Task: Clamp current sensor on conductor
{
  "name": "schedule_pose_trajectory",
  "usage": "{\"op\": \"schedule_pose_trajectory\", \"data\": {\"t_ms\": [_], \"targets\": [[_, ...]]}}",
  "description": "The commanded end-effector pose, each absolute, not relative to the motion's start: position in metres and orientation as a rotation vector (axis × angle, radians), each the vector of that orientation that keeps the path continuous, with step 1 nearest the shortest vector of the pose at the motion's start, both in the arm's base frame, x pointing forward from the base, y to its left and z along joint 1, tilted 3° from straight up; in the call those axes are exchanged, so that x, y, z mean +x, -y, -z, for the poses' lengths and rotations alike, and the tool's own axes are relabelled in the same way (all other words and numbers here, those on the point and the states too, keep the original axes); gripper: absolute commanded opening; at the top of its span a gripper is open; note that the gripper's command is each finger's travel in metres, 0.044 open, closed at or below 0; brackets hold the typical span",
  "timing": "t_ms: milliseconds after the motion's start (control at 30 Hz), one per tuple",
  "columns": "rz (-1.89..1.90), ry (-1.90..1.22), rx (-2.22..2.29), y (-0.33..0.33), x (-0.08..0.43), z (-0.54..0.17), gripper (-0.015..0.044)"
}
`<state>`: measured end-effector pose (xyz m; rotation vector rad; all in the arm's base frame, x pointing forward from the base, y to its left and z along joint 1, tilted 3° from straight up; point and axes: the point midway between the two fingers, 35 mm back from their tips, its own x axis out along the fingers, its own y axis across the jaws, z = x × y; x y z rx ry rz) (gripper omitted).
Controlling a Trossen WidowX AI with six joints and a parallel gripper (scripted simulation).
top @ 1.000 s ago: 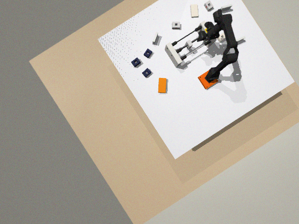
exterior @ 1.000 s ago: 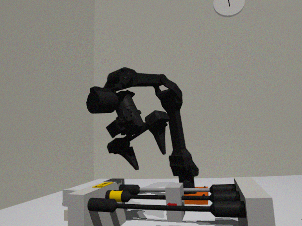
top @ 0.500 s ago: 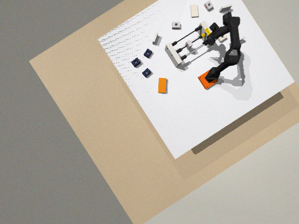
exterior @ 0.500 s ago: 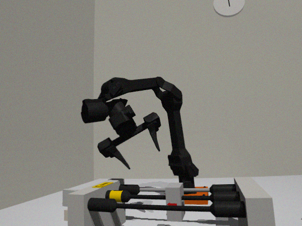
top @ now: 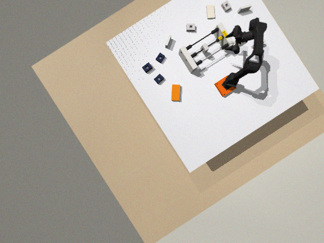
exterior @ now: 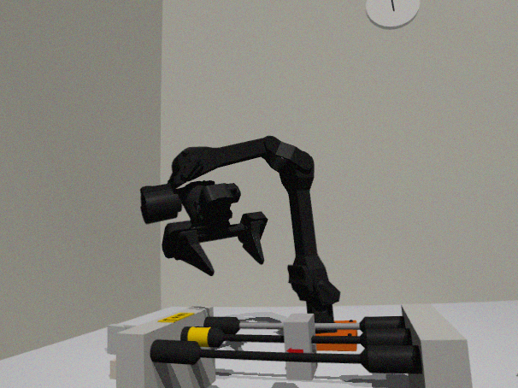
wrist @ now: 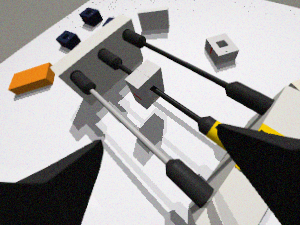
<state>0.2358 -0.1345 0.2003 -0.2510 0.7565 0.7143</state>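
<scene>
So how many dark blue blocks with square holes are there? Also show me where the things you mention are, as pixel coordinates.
3: the dark blue square-holed blocks (top: 145,70) (wrist: 92,20) cluster left of the white-ended rod frame (top: 184,53) (wrist: 65,66), above the orange block (top: 176,92) (wrist: 31,79).

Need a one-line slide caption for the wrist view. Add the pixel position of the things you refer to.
Open gripper (top: 230,42) (exterior: 237,268) (wrist: 160,137) above three conductors; grey sensor (top: 203,46) (exterior: 299,338) (wrist: 145,83) around the middle one, the conductor with the yellow band (top: 220,38) (exterior: 197,336) (wrist: 214,132).

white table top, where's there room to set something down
The broadest patch on the white table top runs from the orange block and orange base to the lower corner in the top view; a smaller one lies between those two. It's crowded around the rod frame, under the arm.
</scene>
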Motion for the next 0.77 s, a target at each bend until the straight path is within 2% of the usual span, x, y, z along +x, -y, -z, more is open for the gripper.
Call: {"op": "schedule_pose_trajectory", "data": {"t_ms": [0,67,567,700,733], "targets": [[-0.753,-0.604,-0.436,0.139,0.23,-0.201,0.044],[-0.732,-0.702,-0.319,0.137,0.234,-0.201,0.044],[-0.73,-0.711,-0.308,0.136,0.234,-0.201,0.044],[-0.666,-0.886,-0.093,0.127,0.243,-0.198,0.044],[-0.707,-0.77,-0.225,0.133,0.237,-0.2,0.044]]}}
